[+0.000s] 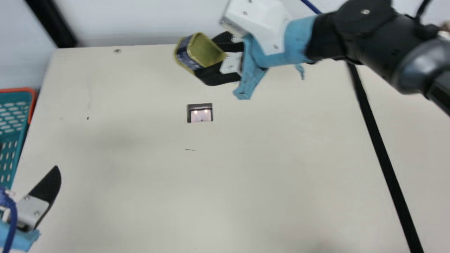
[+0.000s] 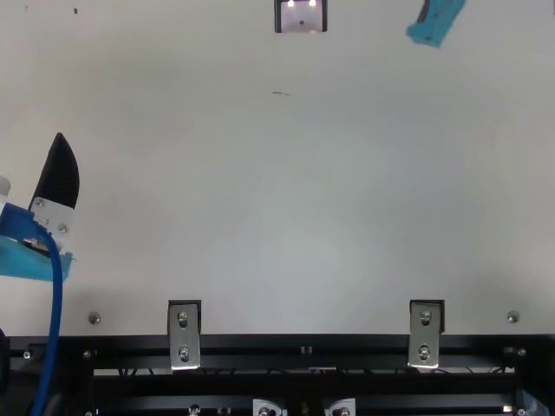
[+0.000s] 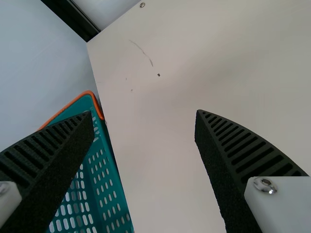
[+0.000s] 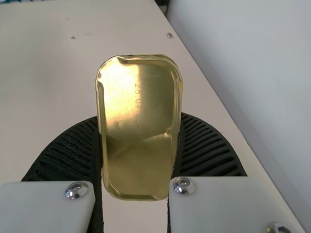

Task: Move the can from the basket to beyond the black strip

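Metal, thin but rigid, makes up the flat gold-coloured can with rounded corners (image 4: 138, 160) in the right wrist view; it looks likely to be smooth, a bit slippery and fairly light, though whether it is full I can't tell. Its long sides are the place to hold it, and the right gripper (image 4: 139, 116) is clamped there, one black ribbed finger on each. A firm squeeze seems safe; too hard might dent the walls. Behind lie the cream table (image 4: 48, 77) and a plain pale wall (image 4: 262, 73).

In the main view the can, dark-labelled along its side, is tilted in that grip over the table's far edge, out of the teal basket with an orange rim (image 1: 15, 90) at far left. The long black strip (image 1: 384, 154) runs near to far on the right, so the can has yet to cross it. A small dark-framed opening (image 1: 199, 113) sits in the tabletop.

In the left wrist view the left gripper (image 3: 145, 113) has its fingers wide apart with nothing between them, beside the basket.

In the top view the tabletop looks flat and lightly marked, with a black metal rail (image 2: 303, 345) along its near edge.
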